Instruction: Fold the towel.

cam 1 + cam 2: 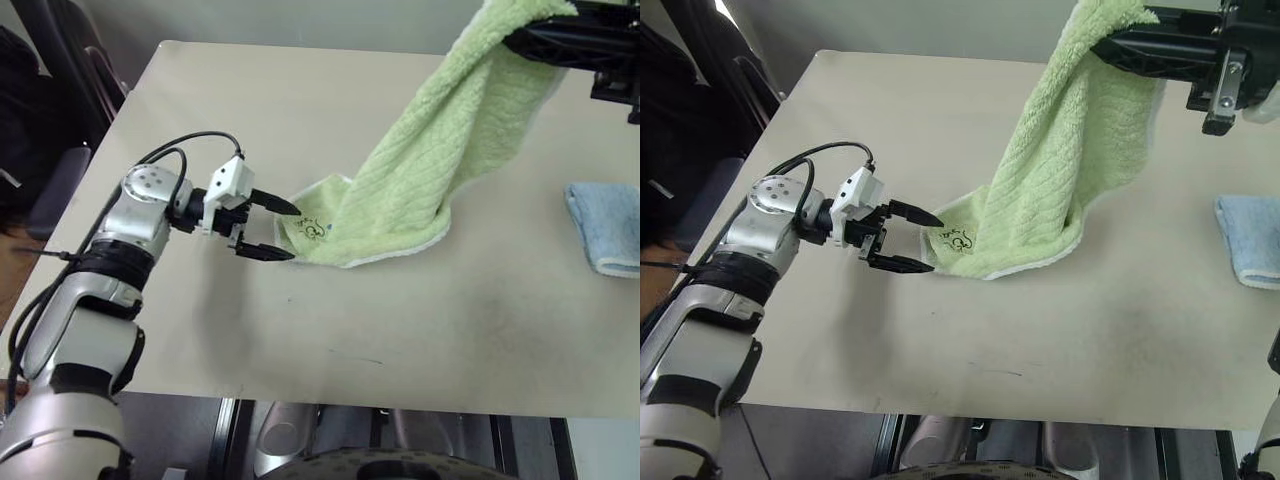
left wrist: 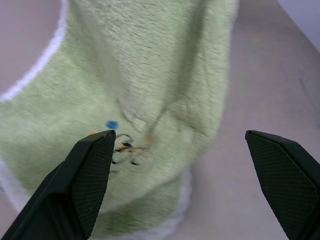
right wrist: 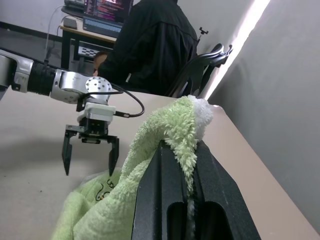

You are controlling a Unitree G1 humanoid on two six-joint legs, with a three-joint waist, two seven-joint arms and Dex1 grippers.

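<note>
Nearest the head camera, the left gripper (image 1: 272, 230) hovers low over the table (image 1: 400, 330) with its jaws spread wide and nothing between them; its tips sit just beside the lower end of the towel (image 1: 420, 180), close to the small embroidered mark (image 1: 314, 229); whether a tip brushes the cloth cannot be told. High on the far right, the right gripper (image 1: 1110, 45) is clenched on the towel's upper corner, so the lime-green cloth hangs in a slanted drape from that pinch down to the tabletop, where its bottom edge with the white trim lies crumpled (the wrist view shows a tuft of terry squeezed between the two black fingers).

Risks, as I judge them: the left jaws may close on a bunched double layer rather than a single corner, since the lower end is folded over itself, and the fold would then come out skewed; a tug on the low end while the right pinch holds only a small tuft could pull the cloth free; swinging the drape rightward could drag it onto the folded blue towel (image 1: 610, 228) near the table's right edge.

Count: one green towel; one blue towel; two grippers; one table; one seated person (image 3: 150, 45) in dark clothing beyond the table.
</note>
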